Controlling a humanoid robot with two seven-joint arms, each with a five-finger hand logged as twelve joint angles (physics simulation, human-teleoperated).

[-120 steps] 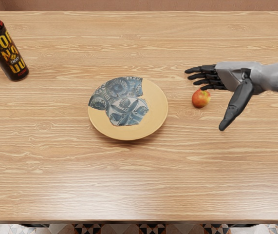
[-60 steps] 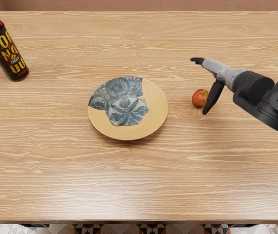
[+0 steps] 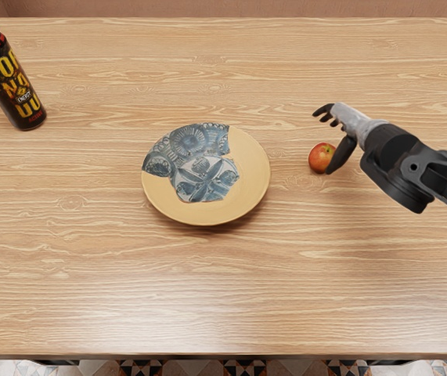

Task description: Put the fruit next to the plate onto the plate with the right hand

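The grey-and-black right hand (image 3: 347, 125) hangs wide, holding nothing, just beside the small round red apple (image 3: 322, 157); the glossy yellow plate (image 3: 259, 174) rests on the grained wooden table (image 3: 223, 290).

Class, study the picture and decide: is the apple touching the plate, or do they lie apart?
Apart. The head view shows a strip of bare table between the apple and the right rim of the plate.

Open strip of table (image 3: 290, 182) between apple (image 3: 322, 157) and plate (image 3: 257, 182), 1 can (image 3: 9, 77) well apart at far-left corner
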